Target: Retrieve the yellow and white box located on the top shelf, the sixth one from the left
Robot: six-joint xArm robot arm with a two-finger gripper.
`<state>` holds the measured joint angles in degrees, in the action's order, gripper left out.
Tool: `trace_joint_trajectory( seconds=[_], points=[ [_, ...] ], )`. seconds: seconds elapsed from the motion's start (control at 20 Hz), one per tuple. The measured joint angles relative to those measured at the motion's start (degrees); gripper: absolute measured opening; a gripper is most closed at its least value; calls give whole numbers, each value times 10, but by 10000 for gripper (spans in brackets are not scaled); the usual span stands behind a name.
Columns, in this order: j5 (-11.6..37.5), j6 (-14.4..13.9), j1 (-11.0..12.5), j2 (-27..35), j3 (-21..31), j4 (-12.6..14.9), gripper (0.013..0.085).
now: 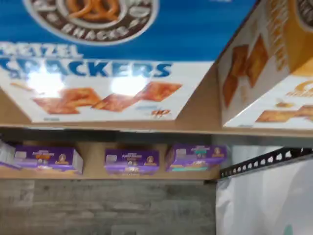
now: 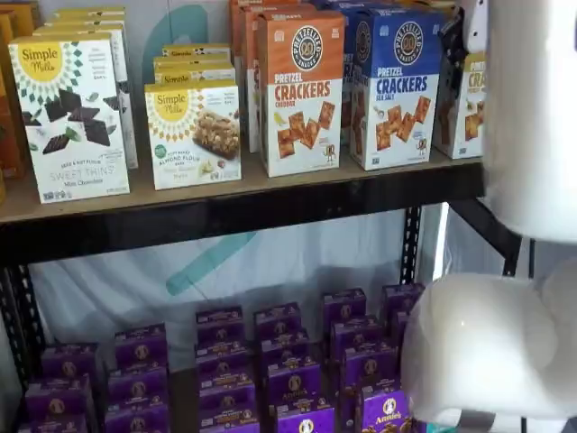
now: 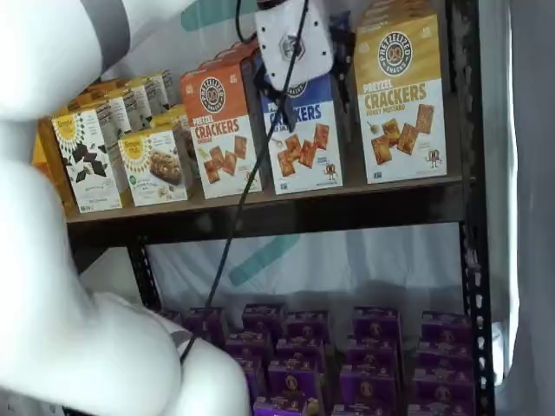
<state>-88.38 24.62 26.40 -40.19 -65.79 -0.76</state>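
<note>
A shelf view is where the white-bodied gripper with black fingers (image 3: 293, 62) is best seen: it is held at the upper middle of the frame, in front of the tall blue and white Pretzel Crackers cardboard box (image 3: 308, 147). The fingertips themselves are hidden behind the body. No box is gripped, and the jaws are taken to be spread to their widest.

The tall yellow and white cardboard cracker box (image 3: 399, 95) is stood at the upper right of that frame, on the right end of the long tan wooden top shelf with a black metal front rail (image 3: 286, 212), just beside the blue box. In the wrist view the blue box is met head-on, and the yellow and white box is caught only at an angle off to one side.

The step in hand is judged to be alignment. The gripper should be shifted sideways until the yellow front is centred. The jaws should be kept wide, so that each finger is passed clear of a side. The narrow gap to the blue box should be watched, as that neighbour could be nudged.
</note>
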Motion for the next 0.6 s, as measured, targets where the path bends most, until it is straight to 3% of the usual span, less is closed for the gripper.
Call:
trace_joint_trajectory(
  seconds=[0.35,0.6],
  points=[
    [10,68,72,54,-50,-49,850],
    [7,93,98,71,-69,-70,850]
  ],
)
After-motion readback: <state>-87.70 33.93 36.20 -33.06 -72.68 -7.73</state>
